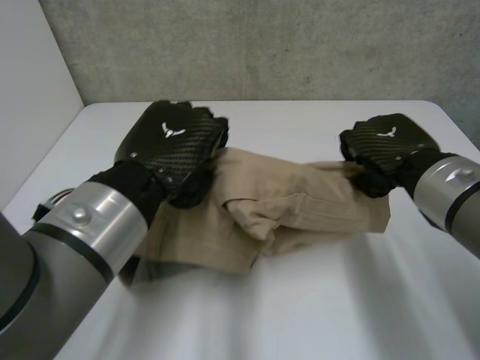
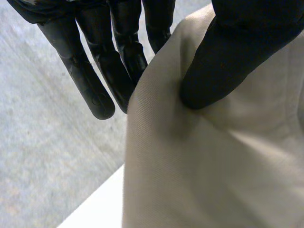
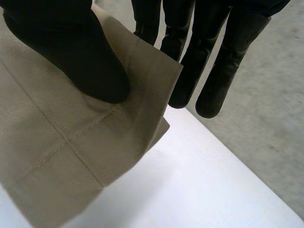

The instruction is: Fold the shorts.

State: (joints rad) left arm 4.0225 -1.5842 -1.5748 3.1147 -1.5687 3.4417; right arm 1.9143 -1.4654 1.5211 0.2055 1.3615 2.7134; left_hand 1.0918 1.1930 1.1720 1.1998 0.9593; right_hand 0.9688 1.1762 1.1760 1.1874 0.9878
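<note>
Tan shorts (image 1: 300, 206) hang rumpled over the table (image 1: 337, 300), partly doubled over. My left hand (image 1: 176, 146) pinches their ten-o'clock edge, my right hand (image 1: 386, 146) the two-o'clock hem corner. I judge the fold half done.

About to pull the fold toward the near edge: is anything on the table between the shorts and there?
Nothing visible lies on the table in front of the shorts. The left robot hand pinches their far left edge, the right robot hand their far right corner.
</note>
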